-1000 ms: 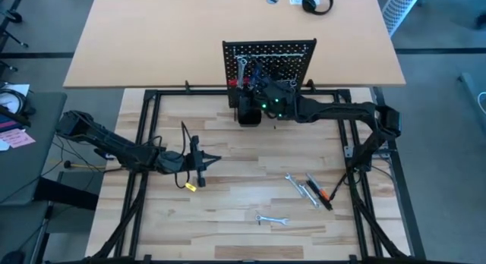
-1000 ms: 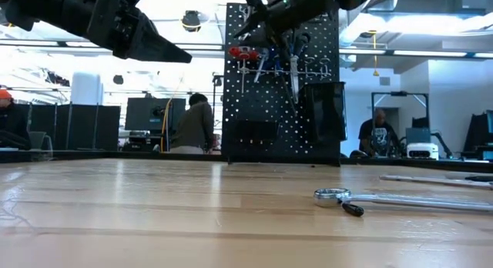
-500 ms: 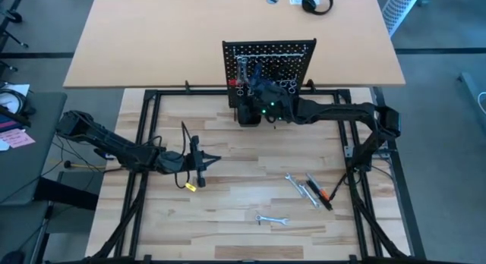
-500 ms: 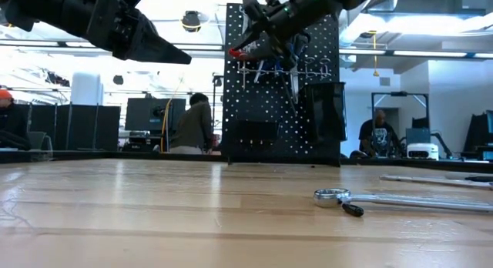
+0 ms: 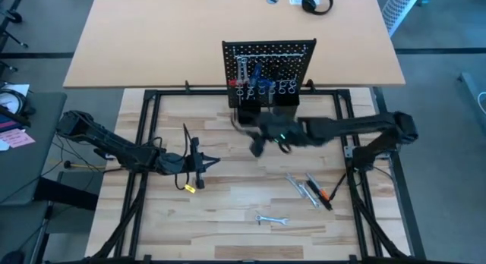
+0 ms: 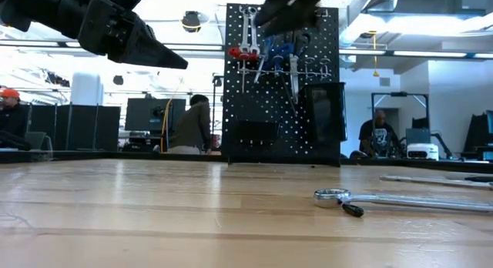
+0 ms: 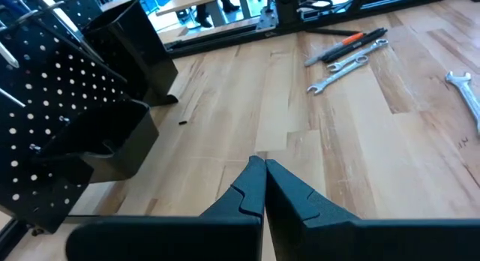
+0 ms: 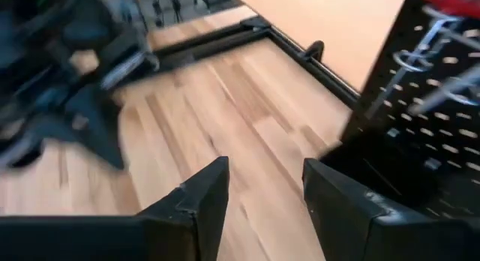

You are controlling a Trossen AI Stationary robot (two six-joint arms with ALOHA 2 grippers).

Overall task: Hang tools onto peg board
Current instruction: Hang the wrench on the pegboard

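The peg board (image 5: 268, 55) stands upright at the table's far middle. Silver wrenches (image 6: 249, 31), a red-handled tool (image 6: 241, 54) and blue-handled tools (image 6: 273, 52) hang from its hooks. On the table at the near right lie two silver wrenches (image 5: 301, 187), an orange-and-black tool (image 5: 322, 193) and a small wrench (image 5: 271, 219). My right gripper (image 5: 257, 147) hovers open and empty in front of the board, above the table. My left gripper (image 5: 216, 159) is shut, holds nothing, and hangs over the left middle of the table.
Two black cups (image 7: 124, 43) sit at the board's base. A black frame (image 5: 152, 97) rims the work table. A yellow piece (image 5: 190, 186) lies by the left arm's cable. Bare wood (image 5: 243, 188) lies between the arms and the loose tools.
My right gripper has drawn back from the peg board toward the table's near edge and slightly right, rolling as it went, with nothing in its fingers. The wrenches at the board's upper left, earlier behind the gripper, now show hanging. The left arm has kept still.
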